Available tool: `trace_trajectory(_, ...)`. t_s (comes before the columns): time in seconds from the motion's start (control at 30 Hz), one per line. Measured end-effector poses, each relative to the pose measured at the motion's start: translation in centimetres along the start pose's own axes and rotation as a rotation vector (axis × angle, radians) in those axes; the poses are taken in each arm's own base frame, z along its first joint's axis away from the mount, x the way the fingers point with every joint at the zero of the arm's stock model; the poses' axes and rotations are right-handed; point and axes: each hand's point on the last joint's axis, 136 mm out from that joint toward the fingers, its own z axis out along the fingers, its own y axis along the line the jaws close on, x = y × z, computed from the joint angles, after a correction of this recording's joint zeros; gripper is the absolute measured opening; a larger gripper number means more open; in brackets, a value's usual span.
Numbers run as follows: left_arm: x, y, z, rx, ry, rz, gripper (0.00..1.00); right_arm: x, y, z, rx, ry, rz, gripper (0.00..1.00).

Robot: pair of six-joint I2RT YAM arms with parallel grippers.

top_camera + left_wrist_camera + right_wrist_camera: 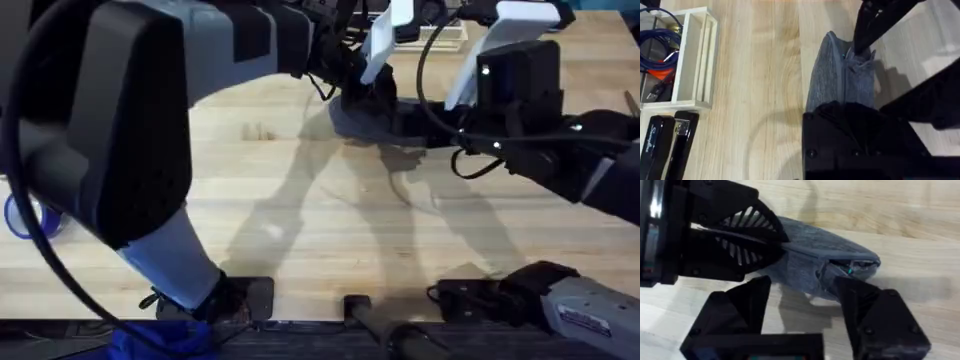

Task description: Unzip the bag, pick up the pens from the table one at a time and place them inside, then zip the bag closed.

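Overhead view first: starting at nine o'clock, our left arm rises large and dark under the camera and reaches toward twelve, where the bag (365, 118) is held above the table (300, 200) at about one o'clock, with our right arm coming in from three. From the left wrist we see a stapler (665, 145) and a pale wooden organizer (692, 60) with blue cable well apart from the pouch; the left gripper (850, 107) appears clamped on the near rounded end of the grey, felt-like bag (832, 75). From the right wrist, the right gripper (805, 292) has its fingers apart, straddling the zipper end, where a small teal pull (850, 270) shows. We judge the zip is the step in hand: anchor the soft fabric firmly, pinch the pull squarely, and draw straight along the teeth. We cannot see the pens.
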Motion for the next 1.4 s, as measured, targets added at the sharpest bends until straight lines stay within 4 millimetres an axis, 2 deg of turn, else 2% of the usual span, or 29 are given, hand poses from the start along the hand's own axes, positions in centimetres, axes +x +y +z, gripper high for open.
trace_trajectory(0.27,0.06,-0.07,0.0,0.003,0.002,-0.003,0.041,0.41,-0.57,0.64,0.032,0.016,0.014,0.593)
trace_trajectory(0.37,0.04,-0.08,-0.01,0.003,0.002,-0.002,0.041,0.52,-0.88,0.83,0.049,0.019,0.026,0.446)
trace_trajectory(0.4,0.06,-0.1,0.0,0.003,0.002,-0.003,0.041,0.53,-0.89,0.83,0.05,0.019,0.027,0.371)
trace_trajectory(0.47,0.08,-0.12,0.0,0.004,0.003,-0.004,0.041,0.54,-0.86,0.83,0.048,0.02,0.035,0.137)
trace_trajectory(0.53,0.09,-0.13,0.0,0.005,0.003,-0.005,0.041,0.55,-0.86,0.83,0.048,0.02,0.045,0.048)
trace_trajectory(1.17,0.08,-0.11,0.0,0.005,0.003,-0.004,0.041,0.56,-0.86,0.82,0.048,0.02,0.059,0.034)
trace_trajectory(1.4,0.09,-0.1,-0.01,0.004,0.004,-0.004,0.041,-0.15,-0.61,-0.16,0.034,-0.012,0.06,0.034)
